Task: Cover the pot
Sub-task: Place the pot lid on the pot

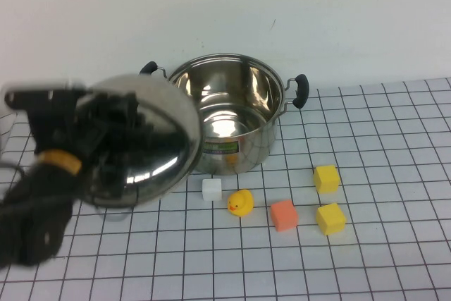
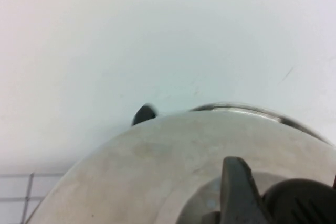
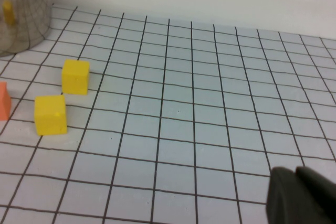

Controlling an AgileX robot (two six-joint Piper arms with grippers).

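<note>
- The left gripper (image 1: pixel 113 135) grips the knob of the lid (image 1: pixel 158 139), held tilted just left of the open pot (image 1: pixel 232 107).
- The right gripper (image 3: pixel 302 198) sits low over the table (image 3: pixel 210 103), well apart; its fingers are shut.

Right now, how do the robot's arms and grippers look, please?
The left arm is black and bulky, with a yellow-orange band near its wrist. The left gripper is black, with dark, tapering fingers. Of the right gripper, only a dark, rounded tip shows; the high view does not show the right arm.

High view overlooks table, wrist views close, sharing pot (image 1: pixel 232 114).
</note>
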